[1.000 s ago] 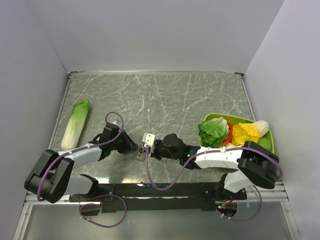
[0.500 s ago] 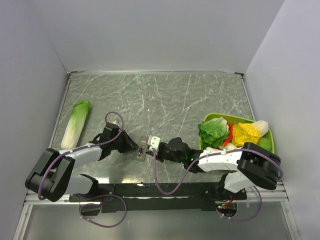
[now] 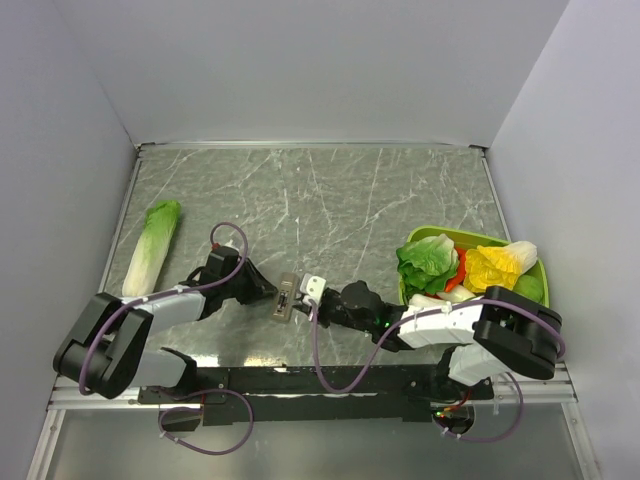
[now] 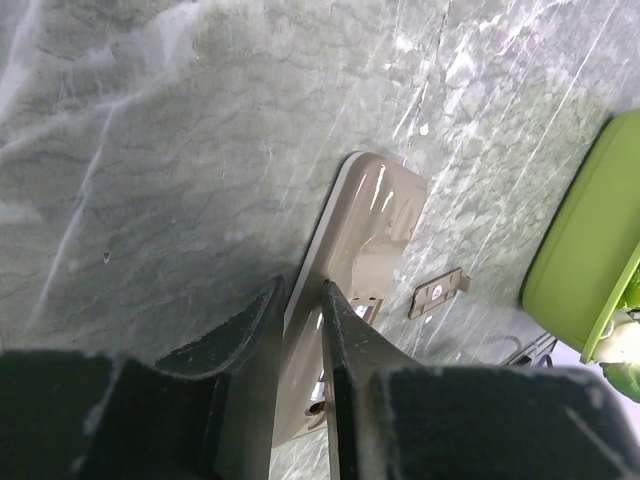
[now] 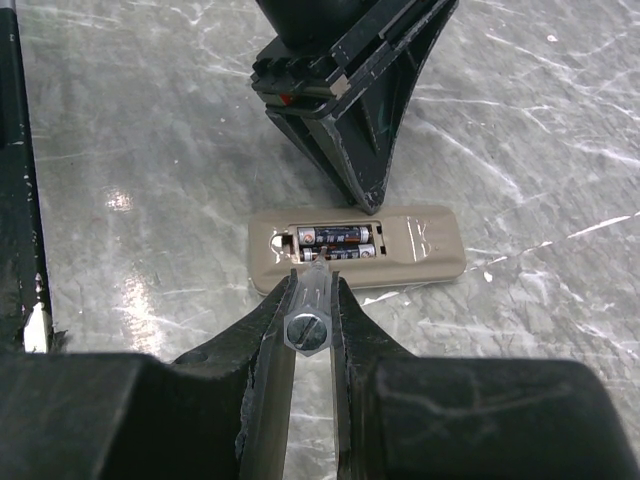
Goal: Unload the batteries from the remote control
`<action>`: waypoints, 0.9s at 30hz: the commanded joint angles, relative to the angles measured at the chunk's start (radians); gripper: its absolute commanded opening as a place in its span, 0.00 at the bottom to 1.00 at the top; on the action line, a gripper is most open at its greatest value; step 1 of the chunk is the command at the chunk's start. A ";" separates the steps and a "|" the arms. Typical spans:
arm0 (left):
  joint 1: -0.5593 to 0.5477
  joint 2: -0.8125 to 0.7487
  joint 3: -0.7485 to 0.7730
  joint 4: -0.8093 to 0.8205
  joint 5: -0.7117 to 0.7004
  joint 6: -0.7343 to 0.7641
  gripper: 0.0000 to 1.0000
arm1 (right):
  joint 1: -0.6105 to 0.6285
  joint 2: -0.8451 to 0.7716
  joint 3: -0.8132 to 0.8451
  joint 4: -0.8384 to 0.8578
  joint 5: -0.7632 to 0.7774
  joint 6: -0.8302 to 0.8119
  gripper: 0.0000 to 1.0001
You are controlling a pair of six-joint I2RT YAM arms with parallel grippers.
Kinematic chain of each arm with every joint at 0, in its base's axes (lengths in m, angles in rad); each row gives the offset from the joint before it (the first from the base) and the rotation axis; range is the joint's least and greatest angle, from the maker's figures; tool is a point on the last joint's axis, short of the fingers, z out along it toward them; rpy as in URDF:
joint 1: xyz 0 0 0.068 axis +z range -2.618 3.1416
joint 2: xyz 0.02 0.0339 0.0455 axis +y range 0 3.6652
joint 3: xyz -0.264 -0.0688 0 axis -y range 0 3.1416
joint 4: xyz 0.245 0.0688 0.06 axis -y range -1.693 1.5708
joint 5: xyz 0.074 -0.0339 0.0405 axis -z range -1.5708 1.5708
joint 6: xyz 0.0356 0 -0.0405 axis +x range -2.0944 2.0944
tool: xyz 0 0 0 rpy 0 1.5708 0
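Observation:
The remote control (image 5: 355,247) lies flat, grey-tan face up, with its recess open and two batteries (image 5: 338,241) side by side inside. In the top view the remote (image 3: 286,298) sits between both grippers. My right gripper (image 5: 313,275) is shut on a clear hex-handled tool (image 5: 308,315) whose tip points at the nearer battery. In the top view this gripper (image 3: 311,296) is just right of the remote. My left gripper (image 3: 268,292) is shut, its fingertips (image 5: 368,190) resting on the remote's far long edge. The left wrist view shows the remote (image 4: 365,235) under those fingers.
The loose battery cover (image 4: 438,292) lies on the table beside the remote. A long pale-green cabbage (image 3: 150,248) lies at the left. A green tray (image 3: 445,233) of vegetables stands at the right, next to my right arm.
My right gripper, with the tool, has moved slightly to the right and lower, with the tool's tip at the batteries. My left gripper has stayed on the remote.

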State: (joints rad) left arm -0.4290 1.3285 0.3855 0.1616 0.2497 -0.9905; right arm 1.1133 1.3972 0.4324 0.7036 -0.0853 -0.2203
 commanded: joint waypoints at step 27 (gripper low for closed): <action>-0.019 0.078 -0.025 -0.080 0.026 0.000 0.25 | 0.049 0.019 -0.196 0.194 0.035 0.157 0.00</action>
State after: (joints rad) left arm -0.4286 1.3602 0.3859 0.1989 0.2676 -1.0122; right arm 1.1366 1.3975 0.2771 0.9394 -0.0059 -0.1246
